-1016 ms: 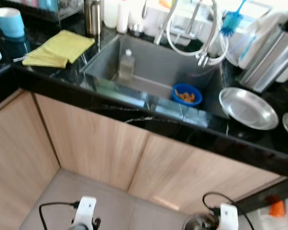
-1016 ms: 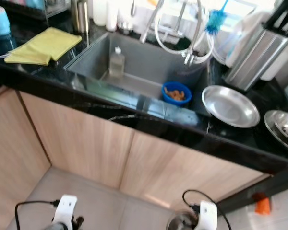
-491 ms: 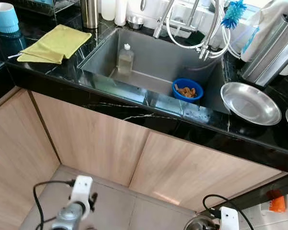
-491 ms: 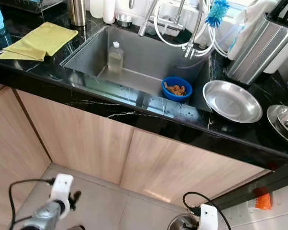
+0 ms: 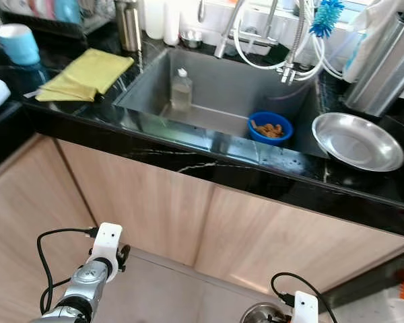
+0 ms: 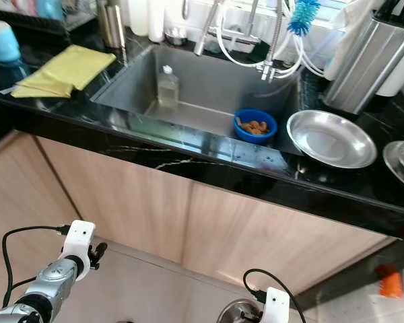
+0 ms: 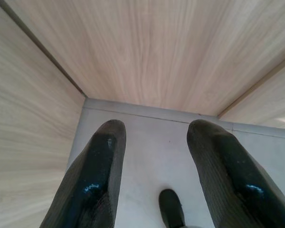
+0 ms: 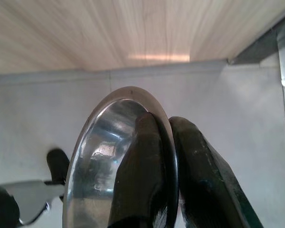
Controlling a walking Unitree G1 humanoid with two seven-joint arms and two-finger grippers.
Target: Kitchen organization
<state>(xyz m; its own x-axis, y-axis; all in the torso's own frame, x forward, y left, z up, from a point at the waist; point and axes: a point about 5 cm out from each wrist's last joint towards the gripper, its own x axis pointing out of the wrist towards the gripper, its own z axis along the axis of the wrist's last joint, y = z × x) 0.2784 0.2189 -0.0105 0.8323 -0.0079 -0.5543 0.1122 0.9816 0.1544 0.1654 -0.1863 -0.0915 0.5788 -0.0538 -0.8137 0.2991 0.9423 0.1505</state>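
With the right gripper (image 8: 164, 142) clamping the rim of a steel bowl (image 8: 99, 156) low by the cupboards and the left gripper (image 7: 156, 142) spread empty, lift it level onto the table (image 5: 363, 185) beside the steel plate (image 5: 357, 141)

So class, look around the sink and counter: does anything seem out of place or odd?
Two things stand out. A clear soap bottle stands upright inside the sink, and beside it a blue bowl holding brownish scraps sits on the sink floor. Also, the right gripper clamps a steel bowl by its rim, down by the cabinets.
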